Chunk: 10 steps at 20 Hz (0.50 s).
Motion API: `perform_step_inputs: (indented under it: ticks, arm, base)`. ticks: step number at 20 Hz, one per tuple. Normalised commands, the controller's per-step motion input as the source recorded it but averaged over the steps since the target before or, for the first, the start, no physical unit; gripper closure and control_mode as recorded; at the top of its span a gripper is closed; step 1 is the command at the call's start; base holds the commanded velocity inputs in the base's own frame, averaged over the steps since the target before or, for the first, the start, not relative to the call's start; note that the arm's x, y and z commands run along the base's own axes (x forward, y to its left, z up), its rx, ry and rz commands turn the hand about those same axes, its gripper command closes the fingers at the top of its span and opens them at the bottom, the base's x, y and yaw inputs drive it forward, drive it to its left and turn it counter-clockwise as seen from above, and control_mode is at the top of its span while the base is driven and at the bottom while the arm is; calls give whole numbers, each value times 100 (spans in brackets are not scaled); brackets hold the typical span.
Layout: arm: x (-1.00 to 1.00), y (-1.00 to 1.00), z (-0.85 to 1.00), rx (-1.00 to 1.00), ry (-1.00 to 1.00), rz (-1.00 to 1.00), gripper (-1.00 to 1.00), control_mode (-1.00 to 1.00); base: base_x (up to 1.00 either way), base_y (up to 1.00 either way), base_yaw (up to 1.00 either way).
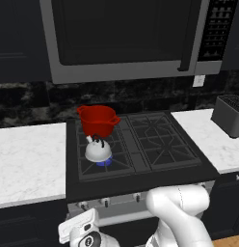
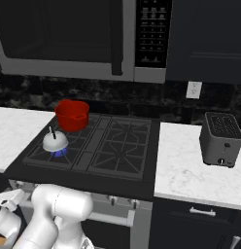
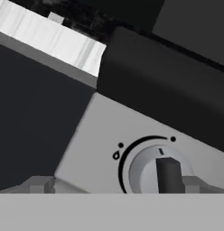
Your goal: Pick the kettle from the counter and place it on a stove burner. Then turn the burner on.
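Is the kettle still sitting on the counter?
No, the kettle sits on the front-left stove burner, in front of the red pot, with a small blue flame beneath it.

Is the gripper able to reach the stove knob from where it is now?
Probably yes. In the hand view the knob sits right in front of the gripper, one fingertip on each side, with nothing between. The kettle already sits over a blue flame.

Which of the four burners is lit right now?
The front-left burner, under the kettle: a blue flame shows at its base. The other three grates are dark.
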Motion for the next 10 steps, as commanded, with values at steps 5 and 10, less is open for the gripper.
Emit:
perform_step_inputs:
  ticks: [5,10]
  arm:
    - [0,99,31,-33,16,27,-100,-100]
    - [0,95,34,-32,16,26,-100,-100]
  base:
    - [0,0,0]
    - [0,0,0]
